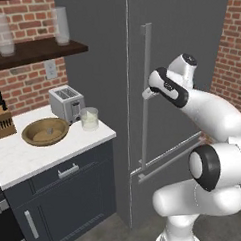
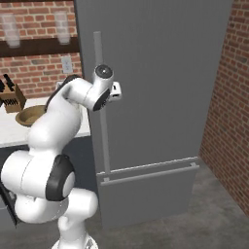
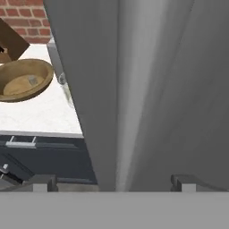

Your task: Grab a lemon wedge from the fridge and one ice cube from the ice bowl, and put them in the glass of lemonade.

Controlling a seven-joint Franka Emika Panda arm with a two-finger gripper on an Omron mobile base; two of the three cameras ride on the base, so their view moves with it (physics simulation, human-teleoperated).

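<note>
Our gripper (image 3: pixel 114 181) stands spread wide with its 2 fingertips (image 3: pixel 42 182) either side of the fridge handle (image 1: pixel 146 96), holding nothing; we judge it is set there to pull the shut fridge (image 1: pixel 188 34) open for the lemon wedge inside. On the counter (image 1: pixel 24 157), the ice bowl (image 1: pixel 45 131) sits mid-counter with the glass of lemonade (image 1: pixel 89 118) near the fridge-side edge, and we read no writing anywhere.
</note>
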